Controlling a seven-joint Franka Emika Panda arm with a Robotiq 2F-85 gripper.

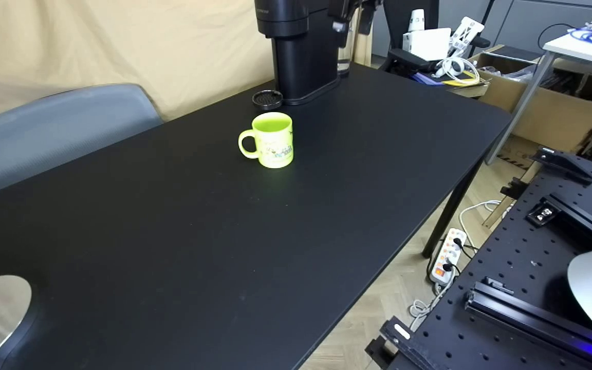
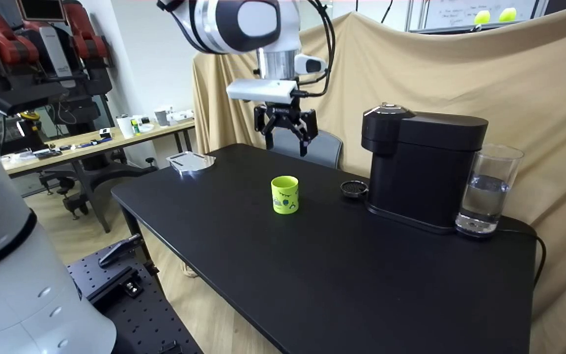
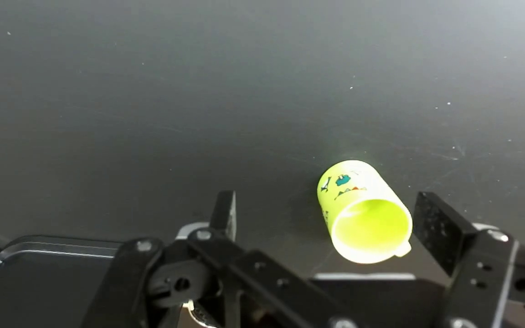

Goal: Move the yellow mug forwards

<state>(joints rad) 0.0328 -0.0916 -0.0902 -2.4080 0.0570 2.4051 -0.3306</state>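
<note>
The yellow mug [image 1: 274, 146] stands upright on the black table. Its loop handle shows in that exterior view on the mug's left. In an exterior view where the mug [image 2: 285, 195] shows printed drawings, the handle is hidden. My gripper [image 2: 286, 146] is open and empty, pointing down well above the table, with the mug below it. In the wrist view the mug [image 3: 345, 189] appears between the spread fingers of the gripper [image 3: 326, 205], nearer the right finger, not gripped. Only a bit of handle shows at its rim there. The gripper [image 1: 352, 23] is partly cut off at the bottom edge.
A black coffee machine [image 2: 420, 172] with a round drip tray [image 2: 354, 188] and a glass water tank [image 2: 488, 191] stands beyond the mug. A shiny metal plate [image 2: 190, 161] lies at the table's far end. A grey chair [image 1: 59, 133] stands behind the table.
</note>
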